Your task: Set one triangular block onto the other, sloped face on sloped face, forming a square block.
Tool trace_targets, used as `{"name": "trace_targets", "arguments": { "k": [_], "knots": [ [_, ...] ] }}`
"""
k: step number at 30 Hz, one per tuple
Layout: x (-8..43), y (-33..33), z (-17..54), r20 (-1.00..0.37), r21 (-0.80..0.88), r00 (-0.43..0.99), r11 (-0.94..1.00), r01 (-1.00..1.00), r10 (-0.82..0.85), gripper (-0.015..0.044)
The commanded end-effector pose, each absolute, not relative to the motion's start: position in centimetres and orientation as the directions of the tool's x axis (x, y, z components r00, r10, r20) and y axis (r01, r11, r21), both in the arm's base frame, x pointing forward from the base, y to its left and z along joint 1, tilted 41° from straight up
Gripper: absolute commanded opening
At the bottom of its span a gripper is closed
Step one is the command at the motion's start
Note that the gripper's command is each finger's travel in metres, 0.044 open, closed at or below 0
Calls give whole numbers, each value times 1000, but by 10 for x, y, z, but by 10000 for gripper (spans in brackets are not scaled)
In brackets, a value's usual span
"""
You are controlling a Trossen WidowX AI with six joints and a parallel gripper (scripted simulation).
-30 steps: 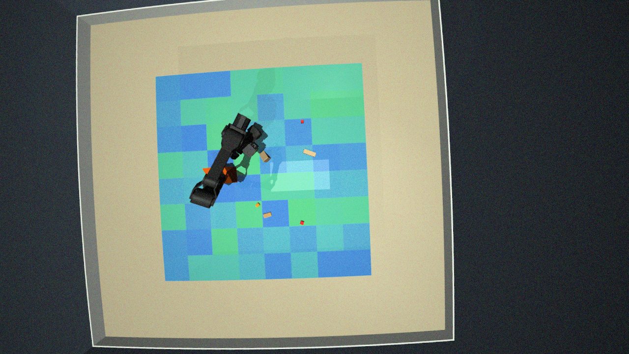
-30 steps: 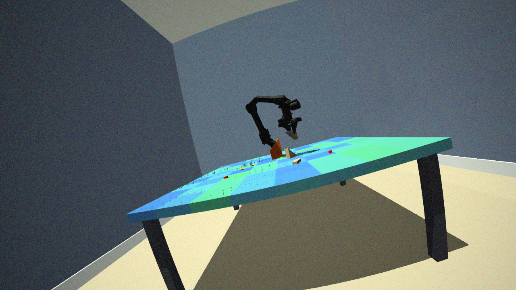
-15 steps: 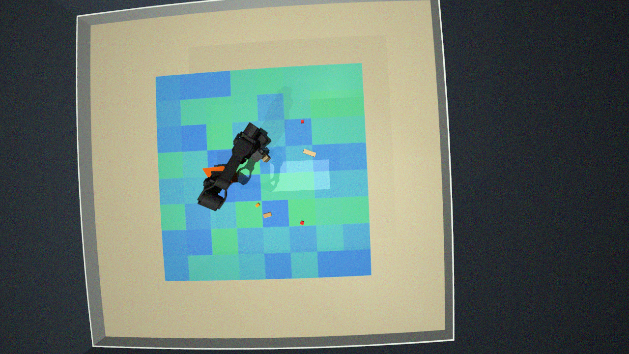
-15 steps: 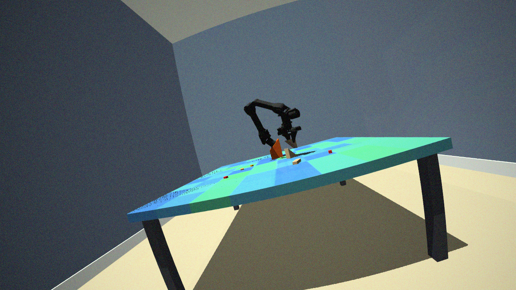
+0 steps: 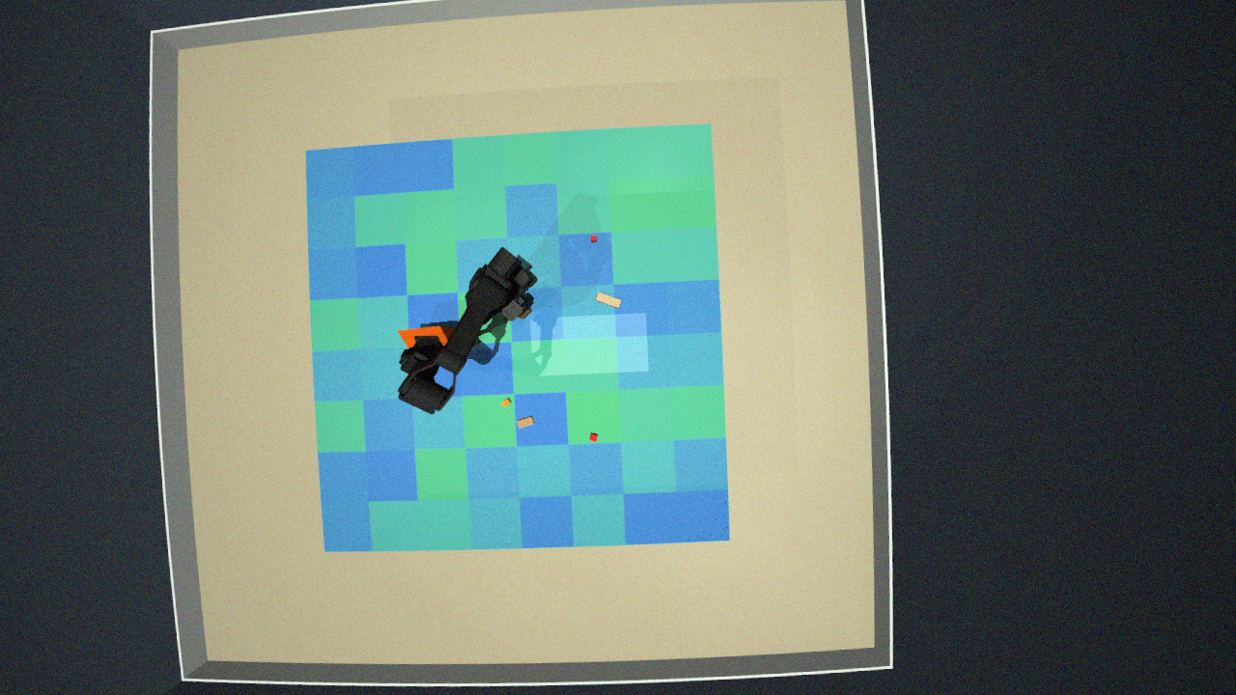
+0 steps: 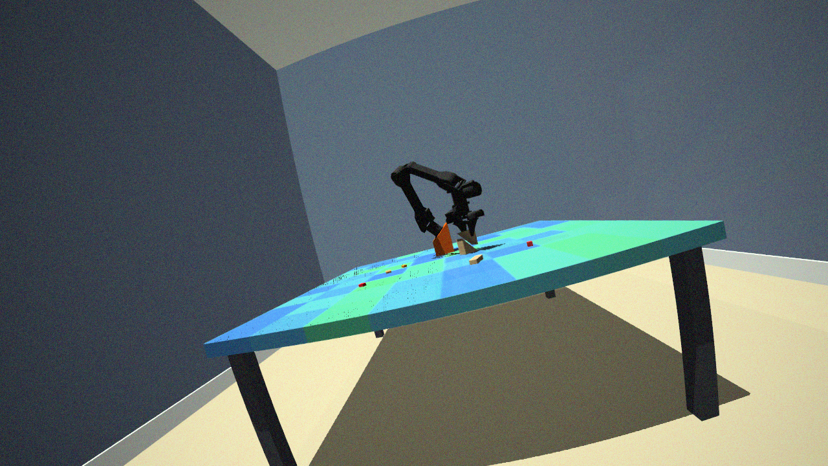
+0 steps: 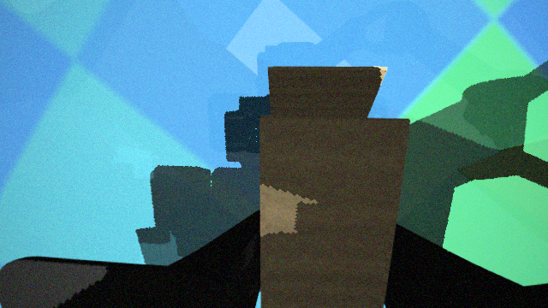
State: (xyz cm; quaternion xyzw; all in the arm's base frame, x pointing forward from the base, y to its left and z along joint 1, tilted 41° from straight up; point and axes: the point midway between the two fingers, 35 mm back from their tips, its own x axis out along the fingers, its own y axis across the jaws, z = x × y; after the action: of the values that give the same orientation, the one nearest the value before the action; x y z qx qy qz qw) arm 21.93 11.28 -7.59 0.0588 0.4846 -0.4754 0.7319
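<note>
My gripper (image 6: 468,229) (image 7: 317,223) is shut on one brown triangular block (image 6: 469,236) (image 7: 338,158), with a black finger on each side of it in the wrist view. I hold it off the table, just above the other triangular block. That lower block (image 6: 462,246) (image 7: 318,91) stands on the table with its slope down to the right in the exterior view. In the wrist view its far end shows beyond the held block, which hides the rest. In the top view the hand covers most of both. I cannot tell whether the blocks touch.
An orange angular piece (image 5: 423,335) (image 6: 443,242) stands by the arm's base, left of the lower block. A tan bar (image 5: 608,299) (image 6: 475,259) lies nearby. Red cubes (image 5: 593,238) (image 5: 593,437), a small orange block (image 5: 506,403) and a small tan block (image 5: 525,422) lie farther off.
</note>
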Motion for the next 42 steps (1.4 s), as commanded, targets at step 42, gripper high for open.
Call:
{"name": "trace_targets", "arguments": {
  "k": [42],
  "knots": [
    [219, 109, -77, -766, -370, 99, 562, 740, -635, 0]
  ]
}}
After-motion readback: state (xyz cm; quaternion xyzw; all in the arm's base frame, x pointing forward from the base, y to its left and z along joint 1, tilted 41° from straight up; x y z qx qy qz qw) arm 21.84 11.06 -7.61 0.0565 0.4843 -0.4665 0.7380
